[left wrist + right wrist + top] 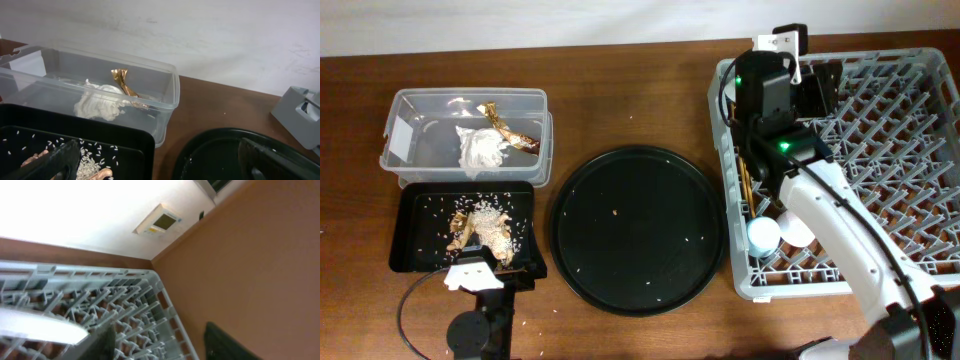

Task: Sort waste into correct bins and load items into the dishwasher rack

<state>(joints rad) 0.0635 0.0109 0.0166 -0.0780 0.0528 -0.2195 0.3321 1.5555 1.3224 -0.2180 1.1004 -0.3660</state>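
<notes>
The clear tub (415,105) at the back left holds the crumpled white napkin (480,148) and the gold-brown wrapper (510,128); both also show in the left wrist view, napkin (97,104) and wrapper (122,82). The flat black tray (410,215) in front of it holds rice scraps (485,222). My left gripper (155,167) is open and empty, low over that tray's front right corner (505,268). My right gripper (165,345) is open and empty over the back left of the grey dishwasher rack (920,70). Chopsticks (748,185) and two small cups (765,237) sit along the rack's left side. A pale plate edge (35,325) shows beside my right fingers. The yellow bowl is hidden.
The big round black tray (640,228) lies between the bins and the rack, with a few rice grains on it. Bare wooden table surrounds everything. The left arm's base and cable (470,330) sit at the front left edge.
</notes>
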